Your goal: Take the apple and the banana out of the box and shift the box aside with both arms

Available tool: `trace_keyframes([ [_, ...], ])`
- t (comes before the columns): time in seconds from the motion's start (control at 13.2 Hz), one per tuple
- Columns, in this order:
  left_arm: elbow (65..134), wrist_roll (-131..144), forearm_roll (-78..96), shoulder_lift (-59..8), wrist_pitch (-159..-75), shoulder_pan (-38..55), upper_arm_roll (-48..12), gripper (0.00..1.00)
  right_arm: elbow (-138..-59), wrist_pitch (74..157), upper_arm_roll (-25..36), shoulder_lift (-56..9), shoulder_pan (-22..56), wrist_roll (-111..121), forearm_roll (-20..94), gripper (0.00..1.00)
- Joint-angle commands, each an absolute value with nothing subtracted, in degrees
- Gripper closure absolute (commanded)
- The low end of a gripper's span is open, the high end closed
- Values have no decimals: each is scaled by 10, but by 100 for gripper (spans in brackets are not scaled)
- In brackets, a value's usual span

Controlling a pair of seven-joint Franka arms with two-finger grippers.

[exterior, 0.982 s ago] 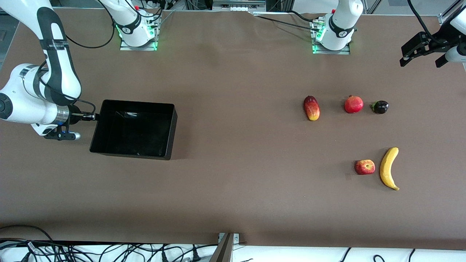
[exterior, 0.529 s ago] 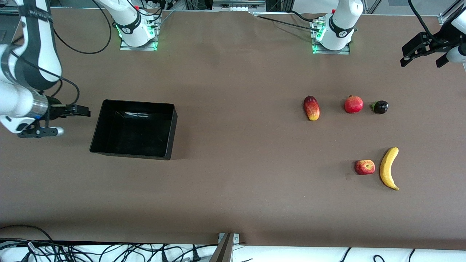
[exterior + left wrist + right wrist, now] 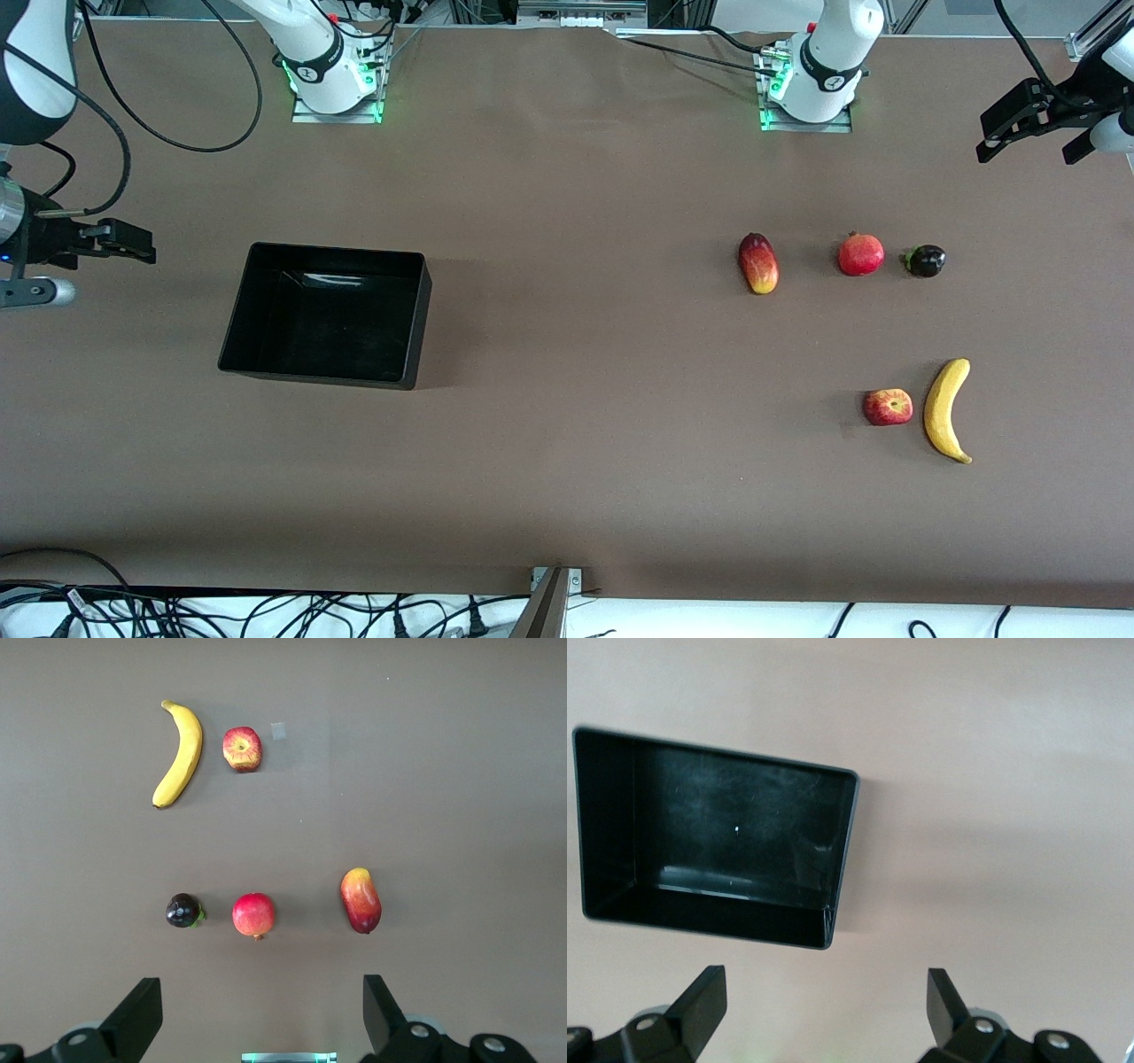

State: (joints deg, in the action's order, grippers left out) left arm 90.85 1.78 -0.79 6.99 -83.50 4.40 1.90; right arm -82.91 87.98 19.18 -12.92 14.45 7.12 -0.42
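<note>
Brown covering lies flat over the whole surface [image 3: 567, 496]. On it the black box [image 3: 266, 306] sits toward the right arm's end, holding nothing. The apple [image 3: 888, 407] and the banana [image 3: 946, 409] lie just beside each other toward the left arm's end. Farther from the front camera than these, a mango [image 3: 758, 263], a pomegranate [image 3: 860, 254] and a small dark fruit [image 3: 925, 260] form a row. The right tool [image 3: 120, 241] hangs released beside the box, apart from it. The left tool [image 3: 1032, 124] waits released, over the surface's edge.
</note>
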Motion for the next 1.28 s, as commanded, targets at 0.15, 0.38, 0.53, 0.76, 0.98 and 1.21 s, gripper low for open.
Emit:
trace_keyframes([
  [0.15,921,21,10,81,-845,45,23,0,-807,886,187,-133,149,-6,9,0],
  [0.38,923,21,10,81,-845,45,23,0,-808,876,189,-113,149,-10,8,0],
  [0.53,923,21,10,80,-845,45,23,0,-815,876,185,-106,150,-17,10,0],
  [0.76,923,21,10,80,-845,45,23,0,-898,889,32,-29,39,-39,-3,0],
  [0.98,923,21,10,79,-845,45,23,0,-960,933,-1,12,8,-80,-6,0],
  [1.21,923,21,10,79,-845,45,23,0,-956,938,0,11,8,-76,-5,0],
])
